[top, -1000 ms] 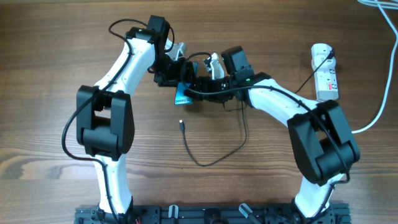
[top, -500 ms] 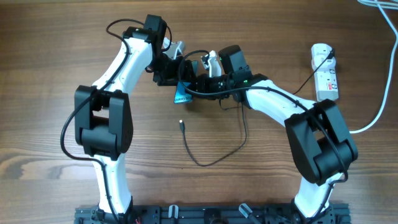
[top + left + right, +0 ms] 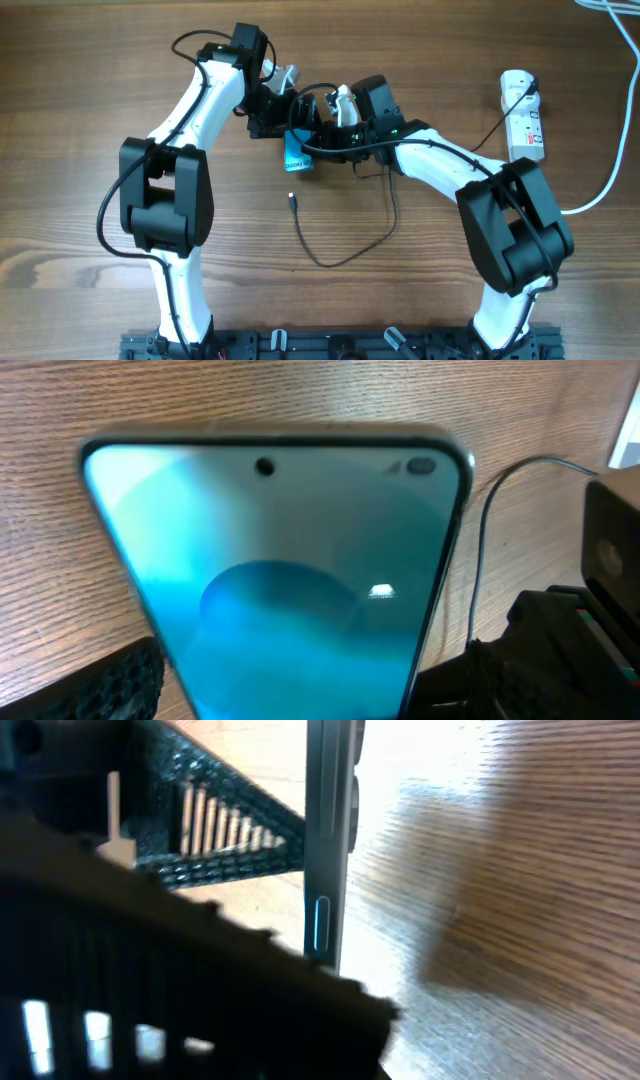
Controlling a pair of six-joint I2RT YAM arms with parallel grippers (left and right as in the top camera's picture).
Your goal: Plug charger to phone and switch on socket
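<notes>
The big brown wooden table (image 3: 80, 120) holds everything. Far over on its right side lies the long white plastic socket (image 3: 524, 118) with red and dark marks, well apart from both grippers. Near the top middle is the flat light blue phone with the turquoise oval (image 3: 296, 155). It is tipped up, not lying flat, and sits between the two grippers.

The right gripper (image 3: 312, 140) is squeezed tight. Its camera shows the phone's thin edge right by its fingers, so I think it has the phone. The left gripper (image 3: 287, 125) is at the phone too. Its black bumpy pad (image 3: 110, 685) sits just beside the phone's edge, but it is wide open, not squeezing.

The thin black charger (image 3: 330, 258) lies in a loop on the table below. Its small shiny plug tip (image 3: 290, 198) lies free, near the phone but not touching it.

The step in hand looks like passing the phone to one gripper so the other can fetch the plug. To do it well, the right gripper should hold firm and leave the plug-in end of the phone bare. The left gripper should back off slowly. Then it should pick up the charger just behind the plug tip and push it in straight.

A second ago the phone leaned to the left; now it hangs straighter. The left arm (image 3: 200, 100) sits a little further left. The charger and socket have not moved.
</notes>
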